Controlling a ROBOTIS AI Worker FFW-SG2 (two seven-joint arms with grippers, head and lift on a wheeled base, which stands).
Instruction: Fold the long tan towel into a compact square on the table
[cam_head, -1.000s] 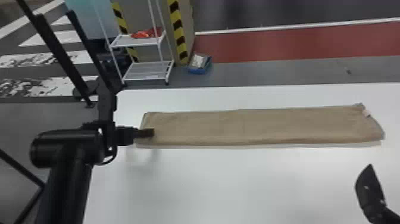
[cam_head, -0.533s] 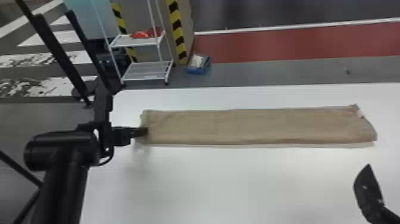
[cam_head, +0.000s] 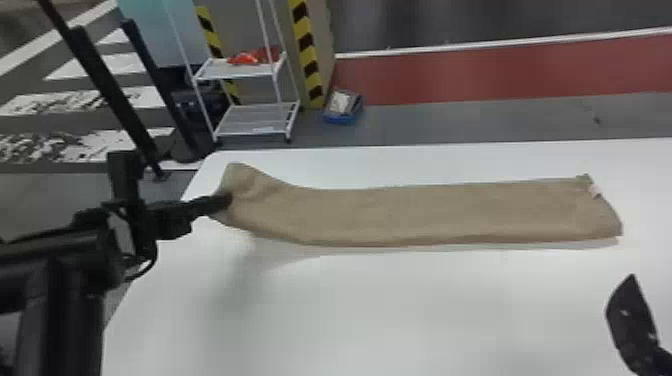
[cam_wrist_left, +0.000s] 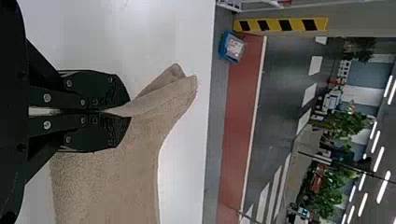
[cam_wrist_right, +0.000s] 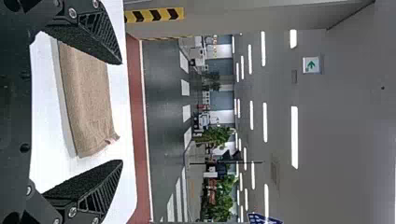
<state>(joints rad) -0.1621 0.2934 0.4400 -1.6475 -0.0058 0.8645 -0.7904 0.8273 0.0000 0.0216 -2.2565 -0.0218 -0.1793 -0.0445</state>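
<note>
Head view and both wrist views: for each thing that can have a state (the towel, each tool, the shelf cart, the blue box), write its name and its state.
Tan towel: in a long strip, left end lifted, not yet square.
Left tool: shut on the towel's left end.
Right tool: open.
Shelf cart: upright, upper shelf loaded.
Blue box: on the floor, holding something pale.
</note>
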